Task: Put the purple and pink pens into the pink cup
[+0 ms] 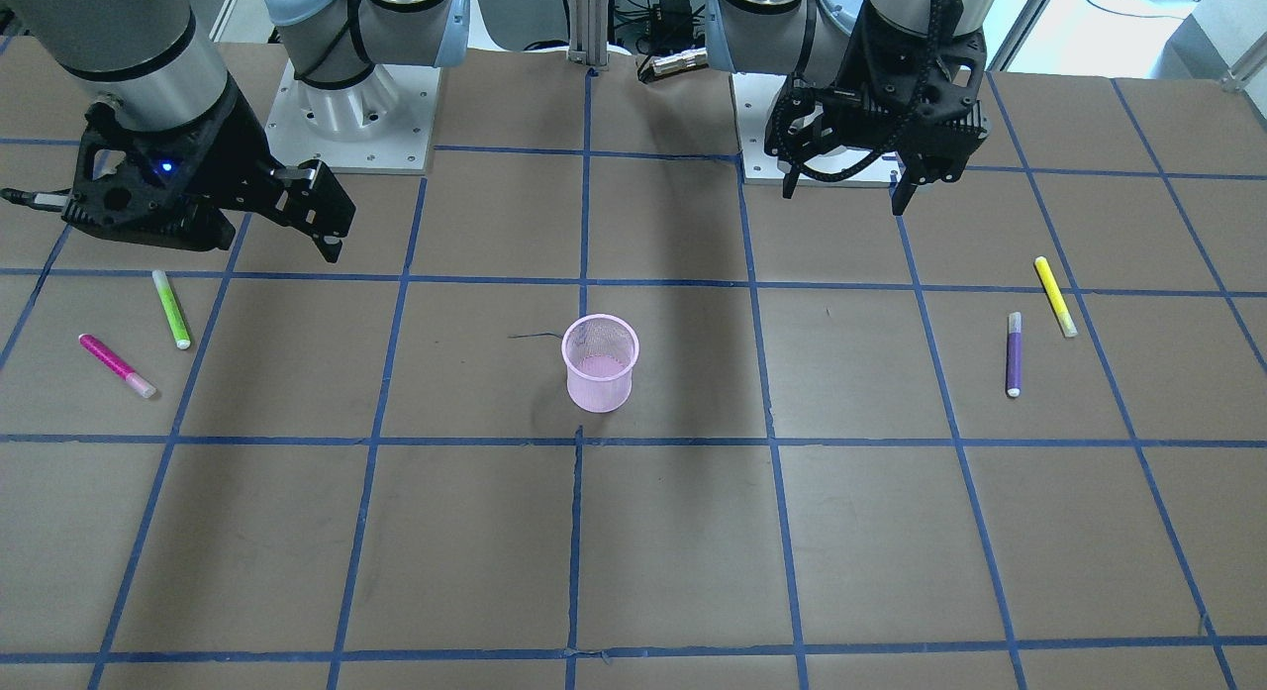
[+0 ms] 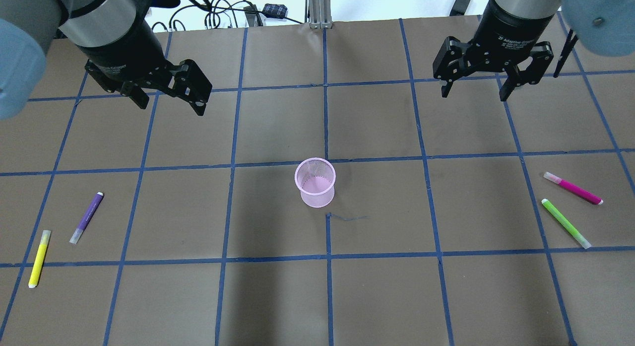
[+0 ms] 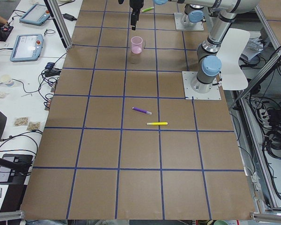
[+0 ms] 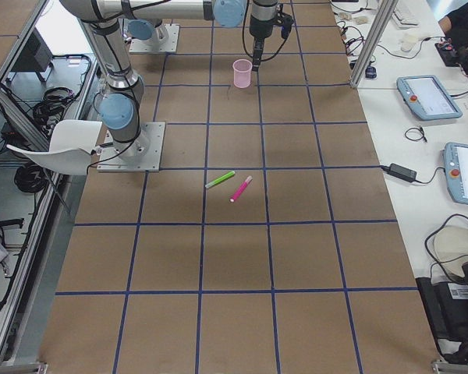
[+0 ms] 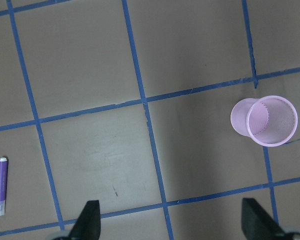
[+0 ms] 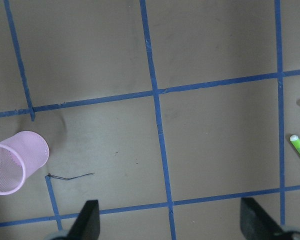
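Observation:
The pink mesh cup (image 2: 315, 183) stands upright at the table's middle; it also shows in the front view (image 1: 599, 363). The purple pen (image 2: 87, 217) lies flat on my left side, near a yellow pen (image 2: 38, 258). The pink pen (image 2: 573, 188) lies flat on my right side, beside a green pen (image 2: 565, 223). My left gripper (image 2: 168, 95) is open and empty, raised high, inward of the purple pen (image 5: 2, 186). My right gripper (image 2: 474, 90) is open and empty, raised high, inward of the pink pen. The cup shows in both wrist views (image 5: 265, 120) (image 6: 12, 162).
The yellow pen (image 1: 1055, 296) lies just outside the purple pen (image 1: 1014, 353). The green pen (image 1: 171, 309) lies close to the pink pen (image 1: 117, 365). The brown table carries a blue tape grid. Both arm bases stand at the robot's edge.

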Robot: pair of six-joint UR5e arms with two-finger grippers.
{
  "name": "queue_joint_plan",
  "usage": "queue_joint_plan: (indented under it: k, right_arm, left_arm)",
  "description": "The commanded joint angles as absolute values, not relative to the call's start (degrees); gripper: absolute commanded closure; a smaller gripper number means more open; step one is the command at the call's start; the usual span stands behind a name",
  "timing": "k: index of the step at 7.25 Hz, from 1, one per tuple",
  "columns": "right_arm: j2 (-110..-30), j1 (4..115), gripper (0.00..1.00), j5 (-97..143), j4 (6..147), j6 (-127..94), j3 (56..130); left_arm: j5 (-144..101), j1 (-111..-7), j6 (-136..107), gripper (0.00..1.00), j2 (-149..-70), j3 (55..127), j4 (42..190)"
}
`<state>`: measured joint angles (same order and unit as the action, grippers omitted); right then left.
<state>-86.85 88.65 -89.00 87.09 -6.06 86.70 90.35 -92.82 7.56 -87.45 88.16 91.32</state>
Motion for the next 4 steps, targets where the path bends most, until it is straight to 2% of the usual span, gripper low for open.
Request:
queue_joint_plan:
  k: [1, 4]
  right_arm:
    - [-86.7, 88.4, 0.00, -89.1, 86.9, -5.4, 86.9]
    - [-86.4, 87.7, 0.00, -89.0, 86.8, -5.3, 87.0]
  left_arm:
    - [90.4, -92.9, 7.6, 0.00, -87.5, 88.2, 91.3]
    - [90.4, -92.8, 7.6, 0.00, -87.5, 88.2, 91.3]
